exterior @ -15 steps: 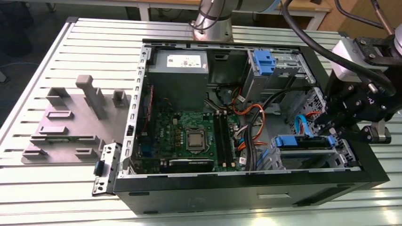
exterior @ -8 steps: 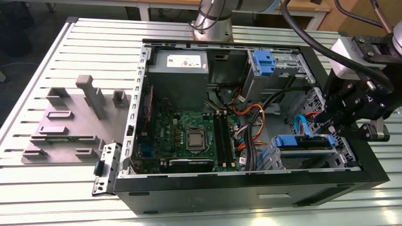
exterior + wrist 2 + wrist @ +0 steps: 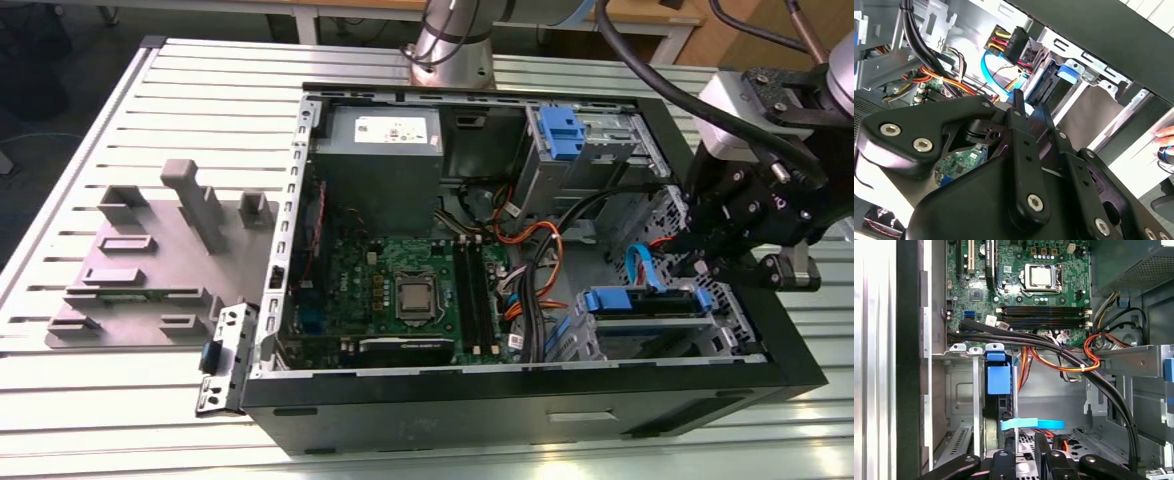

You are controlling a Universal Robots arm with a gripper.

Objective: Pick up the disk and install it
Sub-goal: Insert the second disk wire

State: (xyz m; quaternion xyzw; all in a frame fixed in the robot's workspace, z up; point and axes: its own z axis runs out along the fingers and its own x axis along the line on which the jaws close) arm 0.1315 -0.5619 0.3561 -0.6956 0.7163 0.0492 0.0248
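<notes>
The open computer case (image 3: 787, 365) lies on its side; the disk (image 3: 998, 390), blue-bracketed, stands on edge in the drive cage (image 3: 647, 320) at the case's front corner, its long axis running into the bay; the gripper (image 3: 705, 262) hovers just above it, whether gripping I cannot tell.

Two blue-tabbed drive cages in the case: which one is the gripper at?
The lower cage, near the case's front corner at the exterior view's right; the gripper hangs just above it. The other blue-tabbed cage sits beside the grey power supply.
</notes>
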